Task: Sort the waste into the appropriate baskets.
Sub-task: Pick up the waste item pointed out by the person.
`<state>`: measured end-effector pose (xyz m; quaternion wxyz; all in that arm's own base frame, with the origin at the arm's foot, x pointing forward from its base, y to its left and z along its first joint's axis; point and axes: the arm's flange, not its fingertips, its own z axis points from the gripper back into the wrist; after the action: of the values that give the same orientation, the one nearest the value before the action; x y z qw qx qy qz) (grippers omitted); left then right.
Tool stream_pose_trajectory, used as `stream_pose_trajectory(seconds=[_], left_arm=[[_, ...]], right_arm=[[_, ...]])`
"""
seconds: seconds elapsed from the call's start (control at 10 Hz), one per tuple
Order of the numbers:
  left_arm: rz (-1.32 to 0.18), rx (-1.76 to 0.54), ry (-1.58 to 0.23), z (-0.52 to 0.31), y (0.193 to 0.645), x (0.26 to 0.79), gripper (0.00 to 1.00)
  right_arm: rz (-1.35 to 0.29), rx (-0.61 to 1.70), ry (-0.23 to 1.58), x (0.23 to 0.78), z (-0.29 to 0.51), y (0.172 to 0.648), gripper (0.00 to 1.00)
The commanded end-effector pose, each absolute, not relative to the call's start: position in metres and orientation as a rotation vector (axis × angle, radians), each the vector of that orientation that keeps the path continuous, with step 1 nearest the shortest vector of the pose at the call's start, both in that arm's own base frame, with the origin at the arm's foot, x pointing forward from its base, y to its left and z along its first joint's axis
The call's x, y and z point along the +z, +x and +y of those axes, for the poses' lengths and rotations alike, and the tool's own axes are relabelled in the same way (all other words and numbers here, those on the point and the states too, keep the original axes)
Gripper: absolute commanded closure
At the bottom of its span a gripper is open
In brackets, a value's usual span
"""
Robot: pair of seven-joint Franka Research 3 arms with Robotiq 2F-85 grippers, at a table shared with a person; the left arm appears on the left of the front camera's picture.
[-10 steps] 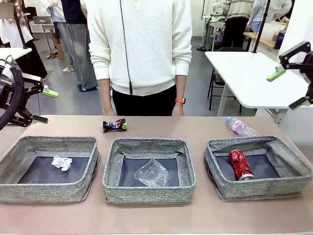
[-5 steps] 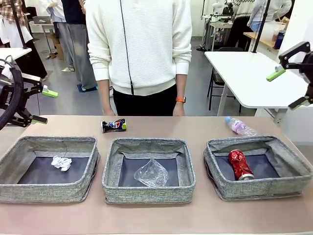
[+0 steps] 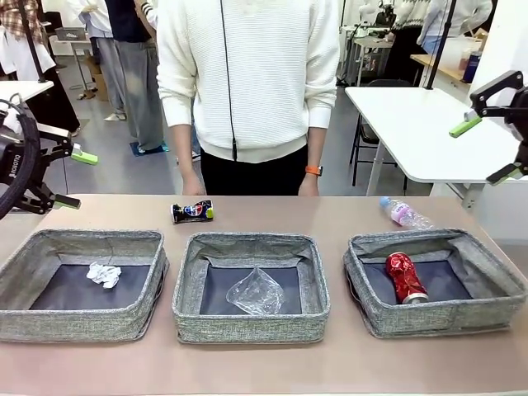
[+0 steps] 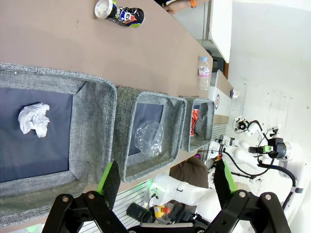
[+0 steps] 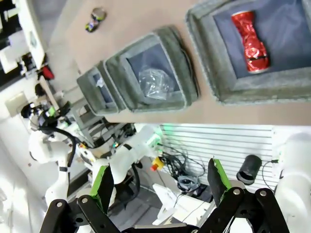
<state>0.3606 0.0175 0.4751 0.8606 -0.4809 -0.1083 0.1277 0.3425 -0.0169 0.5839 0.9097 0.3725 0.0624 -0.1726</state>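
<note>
Tabletop (image 3: 247,363), near row: left bin (image 3: 74,326) has the paper wad (image 3: 104,274), middle bin (image 3: 247,326) the clear plastic piece (image 3: 256,292), right bin (image 3: 437,318) the red can (image 3: 405,277). Just beyond the bins, the dark-blue can (image 3: 192,212) and the bottle (image 3: 404,214) lie on bare table. Left gripper (image 3: 77,177) and right gripper (image 3: 481,151) are parked high at the sides, jaws spread, empty. Only change: the person (image 3: 247,82) stepped slightly to the robot's right and no waste moved, so likely two items remain.
</note>
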Motion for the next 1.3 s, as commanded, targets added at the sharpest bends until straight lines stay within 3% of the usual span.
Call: stream_pose_trajectory(seconds=[0.0,1.1,1.2], left_arm=[[-0.242,0.254,-1.035,0.017,0.360,0.473,0.00],[-0.227,0.268,-1.009,0.017,0.361,0.475,0.00],[-0.443,0.025,-0.975,0.001,0.368,0.484,0.00]], right_arm=[[0.134,-0.362,0.785,0.584,-0.017,0.341,0.00],[0.134,-0.362,0.785,0.584,-0.017,0.341,0.00],[0.134,-0.362,0.785,0.584,-0.017,0.341,0.00]])
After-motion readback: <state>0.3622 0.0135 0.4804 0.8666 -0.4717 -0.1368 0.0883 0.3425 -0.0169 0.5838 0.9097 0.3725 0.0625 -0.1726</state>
